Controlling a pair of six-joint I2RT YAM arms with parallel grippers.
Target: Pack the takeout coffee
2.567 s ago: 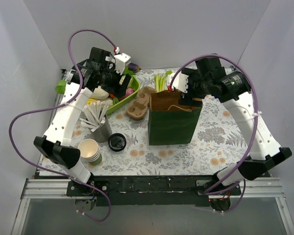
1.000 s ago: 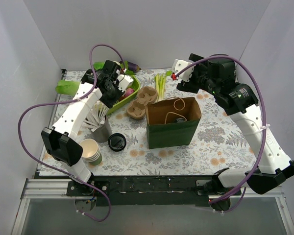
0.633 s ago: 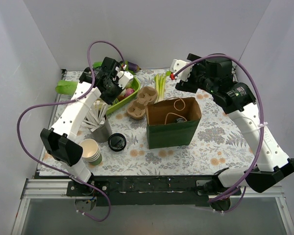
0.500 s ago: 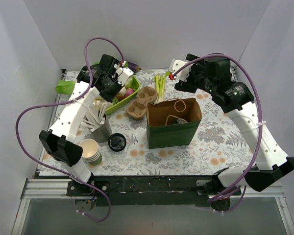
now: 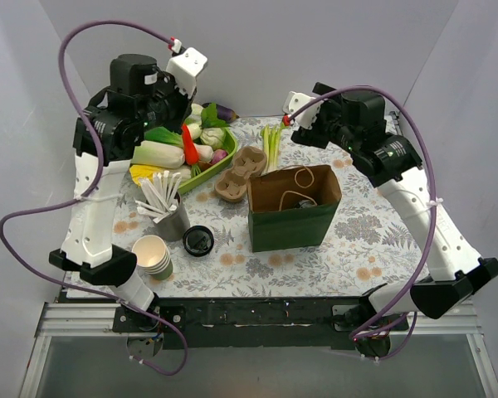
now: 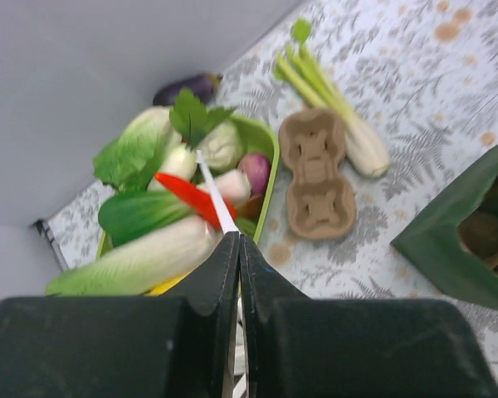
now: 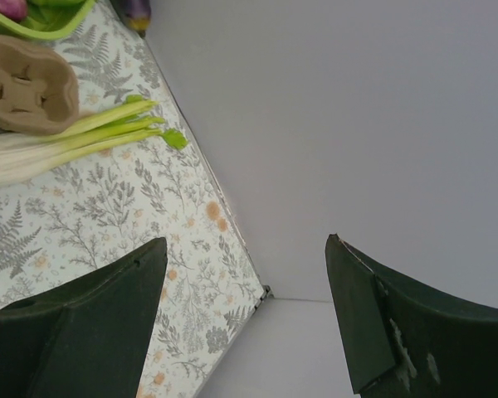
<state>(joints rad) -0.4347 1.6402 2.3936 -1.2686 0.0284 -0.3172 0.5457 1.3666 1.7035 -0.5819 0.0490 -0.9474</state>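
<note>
My left gripper (image 6: 236, 242) is raised high above the vegetable tray (image 6: 273, 170) and is shut on a thin white stick (image 6: 217, 199) that pokes out past the fingertips. The green paper bag (image 5: 292, 224) stands open in the middle of the table. A dark shape (image 5: 297, 200) lies inside it, and I cannot tell whether it is the takeout coffee. A round black lid (image 5: 198, 240) lies on the table left of the bag. My right gripper (image 7: 246, 240) is open and holds nothing, up near the back wall behind the bag.
A grey cup of white sticks (image 5: 173, 220) and a stack of nested green cups (image 5: 153, 255) stand front left. A cardboard cup carrier (image 5: 241, 174), green onions (image 5: 271, 143) and an eggplant (image 5: 222, 110) lie behind the bag. White walls enclose three sides.
The left gripper shut on a white stick and rose up over the tray. The right arm moved up and across a little and stayed open.
</note>
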